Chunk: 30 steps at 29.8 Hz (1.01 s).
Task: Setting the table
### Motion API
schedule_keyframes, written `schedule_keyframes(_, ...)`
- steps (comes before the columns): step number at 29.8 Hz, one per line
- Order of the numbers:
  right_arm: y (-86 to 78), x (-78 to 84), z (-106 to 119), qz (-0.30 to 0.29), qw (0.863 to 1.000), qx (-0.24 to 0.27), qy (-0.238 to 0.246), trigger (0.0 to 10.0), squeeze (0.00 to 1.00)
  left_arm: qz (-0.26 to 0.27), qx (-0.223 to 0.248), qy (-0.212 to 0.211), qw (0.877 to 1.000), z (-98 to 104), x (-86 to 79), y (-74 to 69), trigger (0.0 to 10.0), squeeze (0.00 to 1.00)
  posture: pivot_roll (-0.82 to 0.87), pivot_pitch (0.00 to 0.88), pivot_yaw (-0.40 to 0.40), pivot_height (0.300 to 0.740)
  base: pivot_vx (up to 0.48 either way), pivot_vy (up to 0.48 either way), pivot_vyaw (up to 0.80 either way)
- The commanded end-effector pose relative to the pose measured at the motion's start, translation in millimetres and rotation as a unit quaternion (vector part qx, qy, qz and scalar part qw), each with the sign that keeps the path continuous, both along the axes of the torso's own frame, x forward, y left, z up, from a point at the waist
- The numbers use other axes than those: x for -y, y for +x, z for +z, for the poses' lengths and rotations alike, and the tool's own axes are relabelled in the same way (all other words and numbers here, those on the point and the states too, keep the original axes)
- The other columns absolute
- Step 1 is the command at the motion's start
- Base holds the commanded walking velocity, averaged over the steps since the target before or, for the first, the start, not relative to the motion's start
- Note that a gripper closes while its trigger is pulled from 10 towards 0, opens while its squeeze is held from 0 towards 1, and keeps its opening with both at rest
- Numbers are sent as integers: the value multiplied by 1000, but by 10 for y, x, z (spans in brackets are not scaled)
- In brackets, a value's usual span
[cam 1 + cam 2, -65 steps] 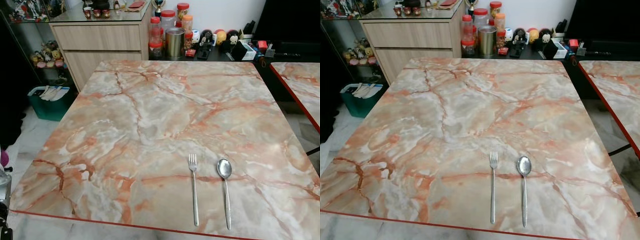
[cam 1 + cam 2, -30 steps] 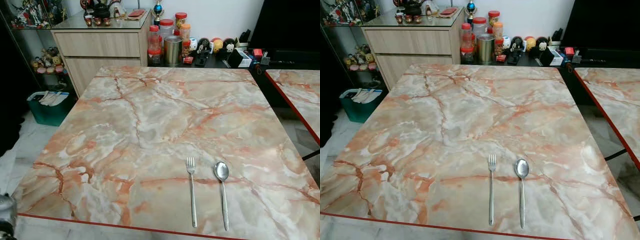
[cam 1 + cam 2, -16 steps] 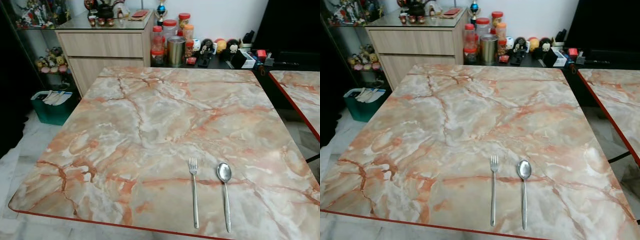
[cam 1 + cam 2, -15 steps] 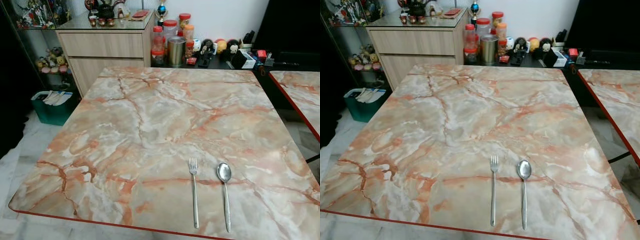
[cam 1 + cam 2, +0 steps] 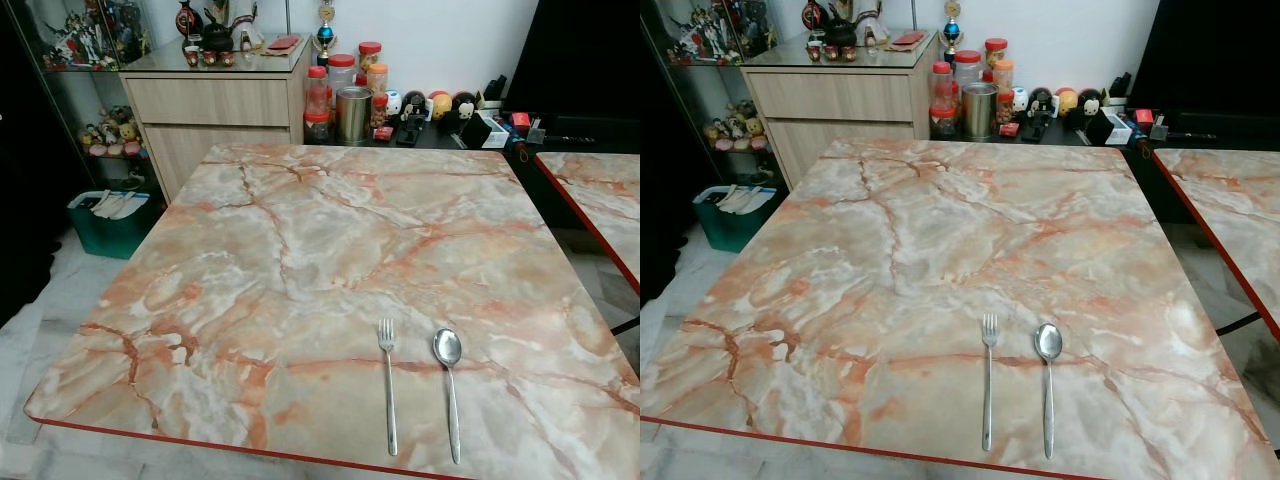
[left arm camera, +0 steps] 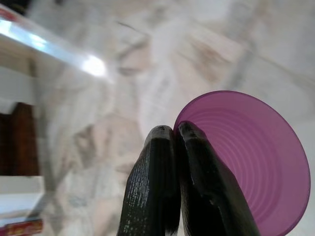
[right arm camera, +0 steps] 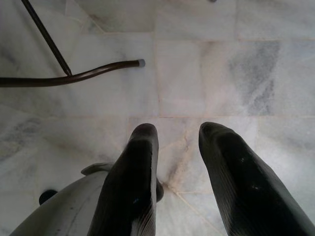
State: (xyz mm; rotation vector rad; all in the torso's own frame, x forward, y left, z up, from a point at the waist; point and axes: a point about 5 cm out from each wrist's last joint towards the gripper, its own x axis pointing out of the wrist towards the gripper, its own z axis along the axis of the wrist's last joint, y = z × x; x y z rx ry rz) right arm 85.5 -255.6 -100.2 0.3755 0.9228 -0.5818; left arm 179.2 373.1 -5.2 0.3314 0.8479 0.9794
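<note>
2 pieces of cutlery lie side by side near the front edge of the table (image 5: 300, 250), a square slab of glossy peach-and-white marble pattern with rust-coloured veins and a thin red rim. The fork (image 5: 387, 385) is slim polished steel, tines pointing away; the spoon (image 5: 448, 380) lies just to its right, parallel, apart from it, with an oval mirror-bright bowl also at the far end.

Near table level, the left gripper (image 6: 173, 142) has its ribbed black fingers pinched together on the rim of a purple cup (image 6: 251, 172) — round, translucent plastic, with fine concentric rings inside. The right gripper (image 7: 177, 142) hangs over pale grey-veined marble floor tiles (image 7: 197, 59), its 2 fingers spread with a clear gap and nothing between them; a curved dark metal leg (image 7: 74, 77) rests on the tiles.

Farther off, past the table's far edge, a light wooden cabinet (image 5: 215, 110) with a glass top stands at the left. Beside it are red-lidded jars (image 5: 340, 80) and a cylindrical metal tin (image 5: 352, 100), then a row of small round figurines (image 5: 430, 102). A teal bin (image 5: 115, 222) sits on the floor — left of the table.
</note>
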Motion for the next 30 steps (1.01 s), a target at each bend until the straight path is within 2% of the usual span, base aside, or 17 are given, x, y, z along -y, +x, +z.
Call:
schedule_keyframes(1,-18,16,-1,-11,1000,-2,0,10000,0,-18,-17,-30,999,-88,65,-40,10000,0,90,40,16,740,0,0,0)
schedule_keyframes(2,-16,17,1,-12,1000,-1,-1,10000,0,-33,-14,-79,996,-198,207,-31,10000,0,87,42,17,740,0,0,0)
schedule_keyframes(5,-15,21,2,-12,1000,-1,-1,10000,0,-71,3,-135,988,-295,388,28,10000,0,83,48,13,740,0,0,0)
schedule_keyframes(6,-13,23,3,-12,1000,0,-1,10000,0,-89,28,-168,981,-331,491,77,10000,0,82,51,12,740,0,0,0)
schedule_keyframes(8,-13,24,3,-12,1000,0,-1,10000,0,-105,38,-182,977,-348,548,104,10000,0,82,53,9,740,0,0,0)
schedule_keyframes(10,-10,26,5,-12,1000,0,-1,10000,0,-138,41,-212,967,-402,665,118,10000,0,78,57,7,740,0,0,0)
schedule_keyframes(18,-22,46,8,-11,1000,-1,-4,10000,0,-186,28,-253,949,-513,851,65,10000,0,64,62,2,740,0,0,0)
schedule_keyframes(23,-32,51,8,-10,1000,-3,-4,10000,0,-182,14,-258,949,-560,842,-32,10000,0,64,60,5,740,0,0,0)
schedule_keyframes(25,-33,50,7,-9,1000,-4,-4,10000,0,-193,-15,-260,946,-609,853,-123,10000,0,69,57,7,740,0,0,0)
schedule_keyframes(26,-33,50,7,-9,1000,-4,-4,10000,0,-193,-15,-260,946,-609,853,-123,10000,0,69,57,7,740,0,0,0)
schedule_keyframes(27,-34,47,6,-9,1000,-4,-4,10000,0,-210,-52,-263,940,-669,878,-233,10000,0,69,57,8,740,0,0,0)
schedule_keyframes(30,-36,42,4,-8,1000,-4,-3,10000,0,-221,-89,-274,932,-743,914,-383,10000,0,68,54,10,740,0,0,0)
